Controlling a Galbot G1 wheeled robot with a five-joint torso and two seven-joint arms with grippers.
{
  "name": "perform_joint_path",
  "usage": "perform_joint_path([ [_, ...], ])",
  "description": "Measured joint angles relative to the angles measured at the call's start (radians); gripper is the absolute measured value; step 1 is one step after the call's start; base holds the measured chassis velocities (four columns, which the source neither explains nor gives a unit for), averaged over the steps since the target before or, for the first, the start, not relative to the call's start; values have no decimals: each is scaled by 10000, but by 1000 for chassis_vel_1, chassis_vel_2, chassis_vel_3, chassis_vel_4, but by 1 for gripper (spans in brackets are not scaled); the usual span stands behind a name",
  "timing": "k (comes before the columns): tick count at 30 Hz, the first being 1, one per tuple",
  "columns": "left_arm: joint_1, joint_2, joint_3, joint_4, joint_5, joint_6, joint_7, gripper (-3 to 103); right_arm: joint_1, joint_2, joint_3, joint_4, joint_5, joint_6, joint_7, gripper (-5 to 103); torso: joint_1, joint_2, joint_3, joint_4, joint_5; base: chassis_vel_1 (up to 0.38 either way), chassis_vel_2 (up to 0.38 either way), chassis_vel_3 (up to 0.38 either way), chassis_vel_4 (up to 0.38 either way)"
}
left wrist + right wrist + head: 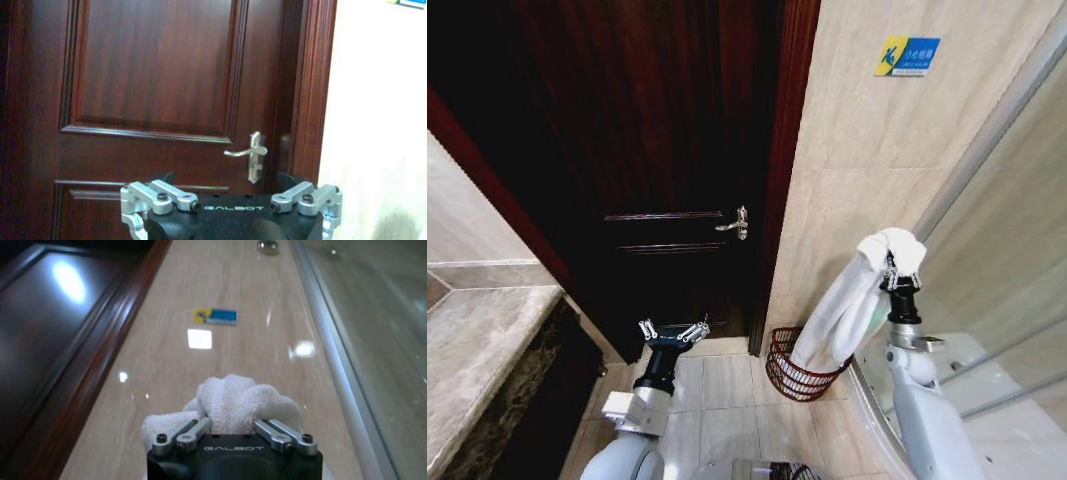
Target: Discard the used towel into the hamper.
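Observation:
A white towel (852, 300) hangs from my right gripper (893, 266), which is shut on its bunched top end (237, 402). The towel's lower end reaches down into the hamper (792, 368), a dark reddish-brown open-weave wicker basket on the floor against the beige wall. The right gripper is raised above and slightly right of the hamper. My left gripper (673, 333) is held low in front of the door, open and holding nothing, well left of the hamper; its fingers (157, 197) are spread in the left wrist view.
A dark wooden door (662, 150) with a metal handle (735, 224) stands ahead. A marble counter (477, 340) is at the left. A glass shower partition (1007, 230) is at the right. A blue sticker (907, 55) is on the beige wall.

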Motion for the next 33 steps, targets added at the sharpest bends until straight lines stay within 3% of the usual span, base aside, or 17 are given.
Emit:
perform_joint_path([
  [25, 0, 0, 0, 0, 0, 0, 0, 100, 999, 556, -410, -2837, 129, 1, -708, 12, 1, -1, 1, 1, 3, 0, 0, 0, 0],
  [33, 0, -1, 0, 0, 0, 0, 0, 100, 1172, 768, -722, -3941, 627, -6, -771, 12, 1, 0, 1, 0, 3, 0, 0, 0, 0],
])
